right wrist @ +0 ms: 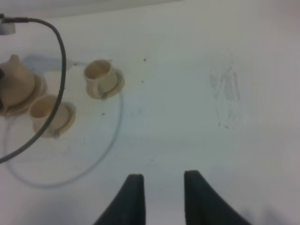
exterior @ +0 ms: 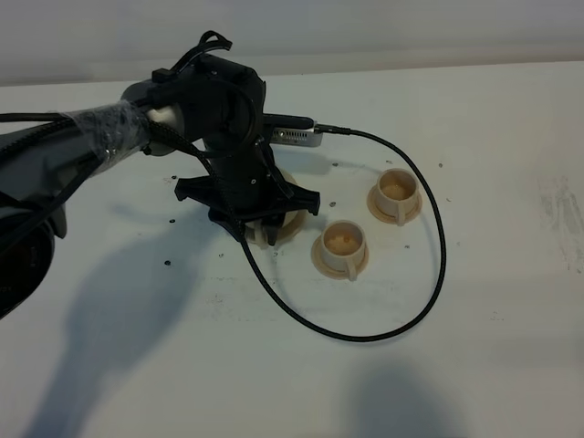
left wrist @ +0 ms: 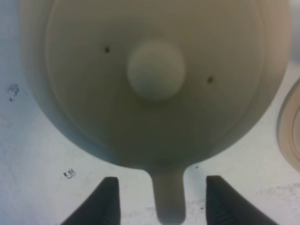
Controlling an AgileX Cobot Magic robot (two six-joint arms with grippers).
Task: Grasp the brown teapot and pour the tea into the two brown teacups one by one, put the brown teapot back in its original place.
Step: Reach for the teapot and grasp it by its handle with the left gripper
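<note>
The brown teapot (left wrist: 154,93) fills the left wrist view, seen from above with its knobbed lid. Its loop handle (left wrist: 168,201) lies between the two fingers of my left gripper (left wrist: 161,187), which is open and straddles the handle without touching it. In the high view my left gripper (exterior: 260,224) hangs over the teapot and hides most of it; the rim of its plate (exterior: 292,224) shows. The two brown teacups (exterior: 344,243) (exterior: 396,189) stand on their saucers to the right. My right gripper (right wrist: 161,187) is open and empty, over bare table far from the cups (right wrist: 98,72) (right wrist: 44,110).
A black cable (exterior: 429,283) runs from the left wrist and loops in the air above both cups. A saucer edge (left wrist: 290,126) shows beside the teapot. The white table (exterior: 511,347) has small dark specks.
</note>
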